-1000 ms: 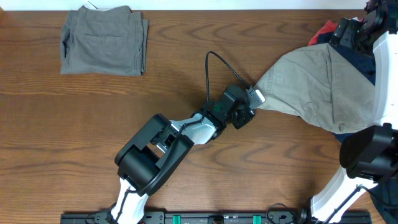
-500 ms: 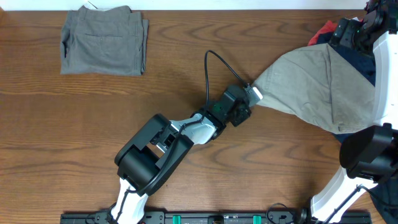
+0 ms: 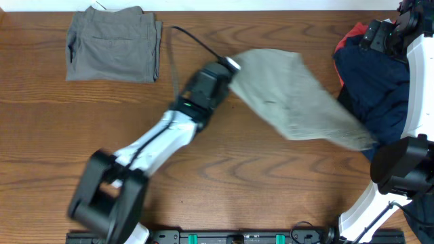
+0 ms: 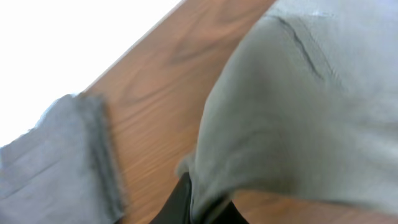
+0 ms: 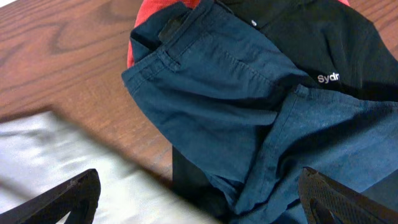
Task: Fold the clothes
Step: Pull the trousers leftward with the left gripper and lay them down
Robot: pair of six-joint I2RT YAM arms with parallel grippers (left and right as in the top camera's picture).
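My left gripper is shut on an edge of the pale khaki trousers, which stretch slanting from the table's upper middle toward the right-hand pile. In the left wrist view the khaki cloth bunches between the dark fingers. A navy garment lies uncovered at the right, with red cloth behind it. My right gripper hangs open over the navy garment, next to a black garment. Grey-olive trousers lie folded at the far left.
The table's far edge runs close behind the folded trousers and the left gripper. The left arm slants across the table's middle, its cable looping at the back. The right arm's base stands at the near edge, right of the middle.
The left gripper closed on the khaki trousers and swept them left and toward the far edge, off the pile. The navy garment is now uncovered. The right arm stayed put.
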